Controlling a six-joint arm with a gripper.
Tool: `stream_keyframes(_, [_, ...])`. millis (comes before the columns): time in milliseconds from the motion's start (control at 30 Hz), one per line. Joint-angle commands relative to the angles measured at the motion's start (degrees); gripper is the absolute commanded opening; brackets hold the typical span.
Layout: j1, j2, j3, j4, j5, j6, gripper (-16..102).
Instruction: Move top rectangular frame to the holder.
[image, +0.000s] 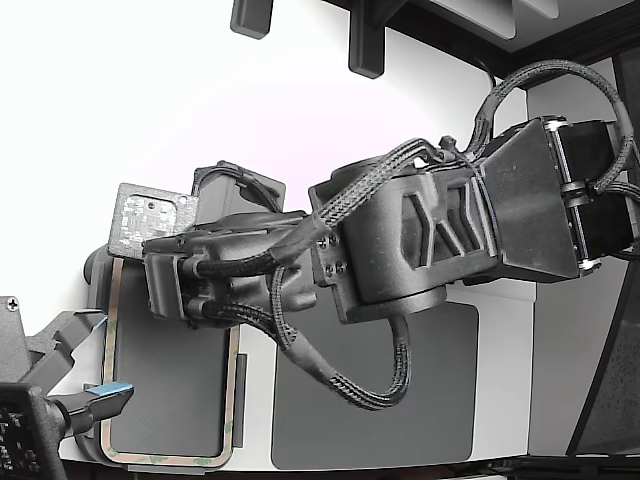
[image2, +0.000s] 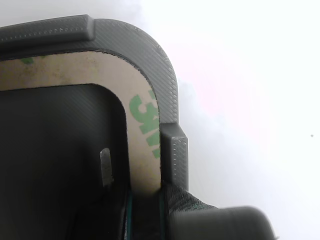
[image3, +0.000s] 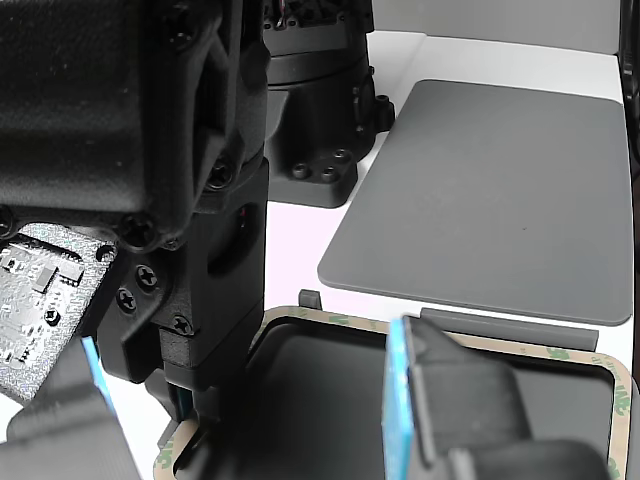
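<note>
The end effector (image3: 200, 405) sits low over one short end of the top rectangular frame (image: 110, 400), at or just above its rim; its fingertips are hidden, so I cannot tell how far open it is or whether it grips anything; the frame's long axis runs away from it, down the exterior view; the frame lies seated in the holder (image2: 170, 100) on the white counter (image: 505, 330); a dark grey mat (image3: 500, 190) lies just beside.
</note>
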Motion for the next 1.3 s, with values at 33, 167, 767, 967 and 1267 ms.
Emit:
stream_keyframes(33, [-0.6, 1.8, -1.1, 0.0, -0.2, -0.1, 6])
stream_keyframes(167, [-0.6, 1.6, -1.6, 0.1, -0.4, -0.8, 40])
stream_keyframes(767, [-1.8, 8.6, -1.6, 0.7, 4.1, 0.4, 100])
stream_keyframes(967, [-6.8, 27.0, 17.9, -11.5, 4.9, 0.4, 100])
stream_keyframes(1267, [-15.6, 58.8, 48.7, -25.0, -0.1, -6.4, 100])
